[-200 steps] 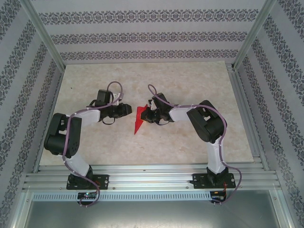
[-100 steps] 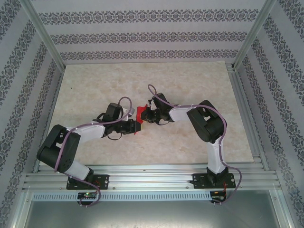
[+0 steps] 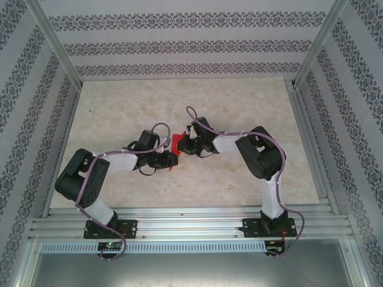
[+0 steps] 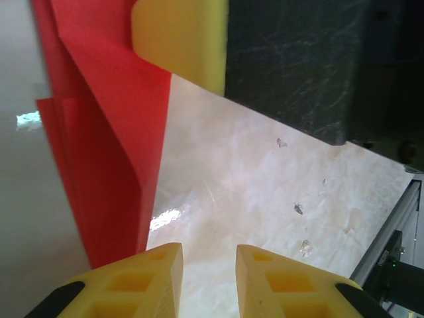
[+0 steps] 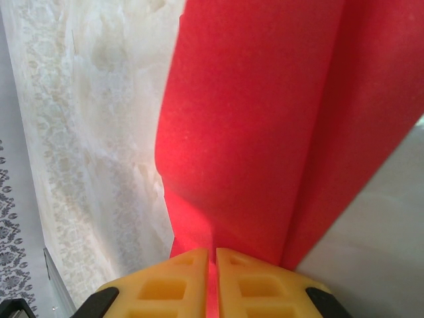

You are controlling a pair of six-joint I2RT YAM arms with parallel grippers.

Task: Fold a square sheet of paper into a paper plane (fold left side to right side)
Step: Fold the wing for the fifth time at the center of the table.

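Where the pale marbled tabletop (image 3: 239,101) fills the middle of the top view, the left arm (image 3: 114,161) reaches in from the lower left and the right arm (image 3: 257,155) from the lower right. Their wrists meet just left of centre. Between them is the bright red paper plane (image 3: 178,143), largely covered by the two wrists. A patch of it shows against the right tool (image 3: 187,146), and a small red tip shows just below the left tool (image 3: 170,160).

From the right wrist camera, the right tool (image 5: 213,255) is clenched on the paper plane (image 5: 252,119). A thin red strip sits between its nearly touching yellow fingers at the bottom edge, and the folded sheet rises from there to cover the upper right of the frame.

From the left wrist camera, the left tool (image 4: 209,255) is released, and bare tabletop shows through the gap between its fingers. The paper plane (image 4: 112,165) runs down the left side of that frame. Its lower end reaches the left-hand finger, outside the gap. At the top edge, a yellow finger (image 4: 182,40) of the right tool lies against the paper.
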